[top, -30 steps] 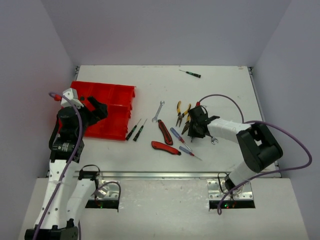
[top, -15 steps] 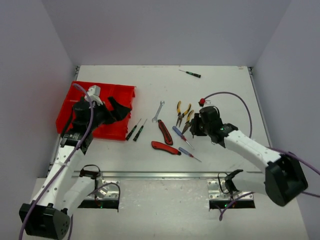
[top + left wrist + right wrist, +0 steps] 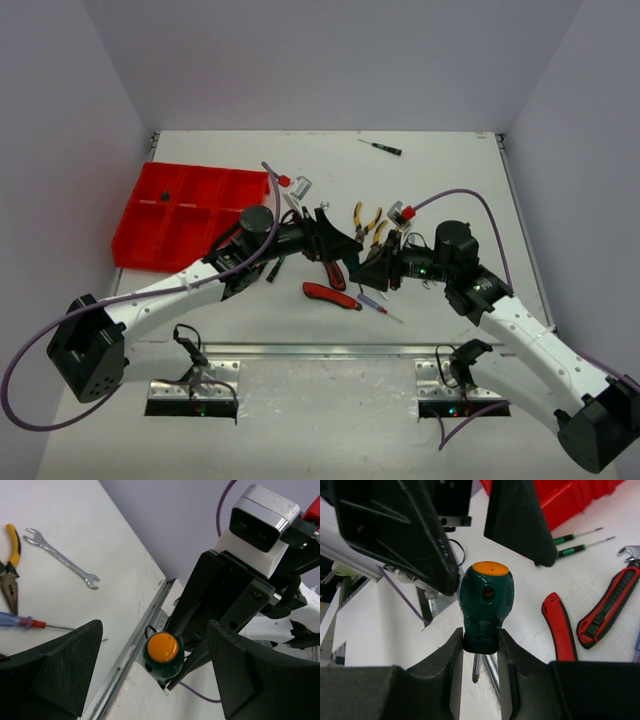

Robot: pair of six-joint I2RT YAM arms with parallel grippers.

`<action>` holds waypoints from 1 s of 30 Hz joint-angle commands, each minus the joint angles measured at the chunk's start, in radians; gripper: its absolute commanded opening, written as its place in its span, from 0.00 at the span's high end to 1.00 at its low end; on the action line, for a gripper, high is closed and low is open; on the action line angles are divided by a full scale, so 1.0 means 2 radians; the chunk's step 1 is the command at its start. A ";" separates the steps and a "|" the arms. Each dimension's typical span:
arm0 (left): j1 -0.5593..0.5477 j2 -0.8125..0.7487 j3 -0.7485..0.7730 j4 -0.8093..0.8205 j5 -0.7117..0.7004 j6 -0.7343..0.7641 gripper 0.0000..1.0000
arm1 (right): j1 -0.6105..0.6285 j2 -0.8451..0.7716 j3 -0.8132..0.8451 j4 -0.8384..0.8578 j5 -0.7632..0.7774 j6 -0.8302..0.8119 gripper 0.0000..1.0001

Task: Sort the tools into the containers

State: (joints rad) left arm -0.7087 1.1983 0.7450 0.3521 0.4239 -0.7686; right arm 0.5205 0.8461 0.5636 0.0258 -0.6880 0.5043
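Handover above the table: the right gripper [image 3: 481,642], jaws clamped on the base of a screwdriver [image 3: 486,597] handle, offers its orange-capped end between the left gripper's [image 3: 156,635] wide-apart jaws, seemingly because the tray [image 3: 200,208] lies behind those left jaws.

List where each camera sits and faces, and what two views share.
Top external: above, behind the bases, looking down on the table; left arm and right arm show.
Left wrist: on the left arm, facing through its open left pincer at the green screwdriver.
Right wrist: on the right arm, facing along the right pincer, shut on that screwdriver, toward the red tray.
Both wrist views share the screwdriver.
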 commanded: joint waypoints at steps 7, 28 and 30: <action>-0.031 0.024 0.023 0.078 0.016 -0.008 0.45 | 0.001 -0.008 0.011 0.040 -0.009 0.012 0.98; 0.061 0.037 0.178 -0.251 -0.227 0.053 1.00 | 0.001 -0.024 0.019 -0.049 0.160 0.007 0.01; 0.179 0.063 0.207 -0.307 -0.247 0.051 1.00 | 0.001 -0.024 0.028 -0.089 0.217 0.001 0.01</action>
State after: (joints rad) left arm -0.7033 1.2783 1.0249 0.0264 0.2015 -0.6956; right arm 0.5213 0.8178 0.5696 0.0053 -0.5195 0.5403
